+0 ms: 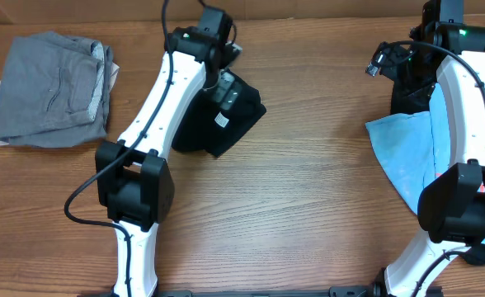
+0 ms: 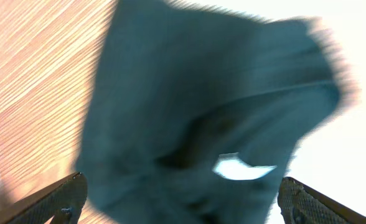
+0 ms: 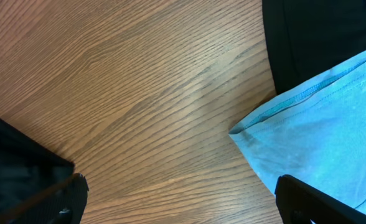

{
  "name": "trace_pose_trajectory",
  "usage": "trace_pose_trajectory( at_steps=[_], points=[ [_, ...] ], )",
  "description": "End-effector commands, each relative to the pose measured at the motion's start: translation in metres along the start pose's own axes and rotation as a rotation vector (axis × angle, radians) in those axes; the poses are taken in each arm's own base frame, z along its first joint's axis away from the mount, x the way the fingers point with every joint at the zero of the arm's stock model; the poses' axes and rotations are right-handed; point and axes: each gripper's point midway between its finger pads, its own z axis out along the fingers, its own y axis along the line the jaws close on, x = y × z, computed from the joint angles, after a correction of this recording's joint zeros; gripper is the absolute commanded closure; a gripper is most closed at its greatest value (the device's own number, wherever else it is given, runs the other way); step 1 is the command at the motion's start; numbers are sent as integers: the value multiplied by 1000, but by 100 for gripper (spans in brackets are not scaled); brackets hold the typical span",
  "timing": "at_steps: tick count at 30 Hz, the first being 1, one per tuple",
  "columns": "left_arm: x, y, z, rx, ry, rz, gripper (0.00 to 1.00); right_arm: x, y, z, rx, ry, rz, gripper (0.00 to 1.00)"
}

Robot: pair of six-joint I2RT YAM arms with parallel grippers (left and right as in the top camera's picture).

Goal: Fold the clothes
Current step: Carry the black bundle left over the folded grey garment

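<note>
Left gripper (image 2: 183, 186) hovers, jaws spread wide and empty, over the bunched black T-shirt (image 1: 226, 124) at centre, likely lining up a grab. Right gripper (image 3: 180, 186), equally spread, hangs beside the light-blue tee (image 1: 403, 153); grey garment (image 1: 53, 87) sits folded far left

My arms (image 1: 156, 103) are glossy white shells joined by chunky black housings (image 1: 135, 186); thin black cables (image 1: 69, 206) loop alongside, and small green lights (image 1: 186, 35) glow near my wrists.
</note>
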Motion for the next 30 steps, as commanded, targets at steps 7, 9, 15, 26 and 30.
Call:
trace_pose_trajectory(
  at_steps=[7, 9, 15, 26, 30],
  points=[
    [21, -50, 21, 220, 64, 25, 0, -3, 5, -10, -18, -25, -11, 0],
    [25, -56, 31, 241, 67, 27, 0, -3, 5, -10, -18, -26, -11, 0],
    [31, -74, 58, 321, 34, 69, 0, -3, 5, -10, -18, -25, -11, 0],
    [48, -79, 95, 314, 24, 70, 0, -3, 6, -10, -19, -27, -11, 0],
    [55, -81, 108, 309, 15, 70, 1, -3, 5, -10, -18, -25, -10, 0]
  ],
)
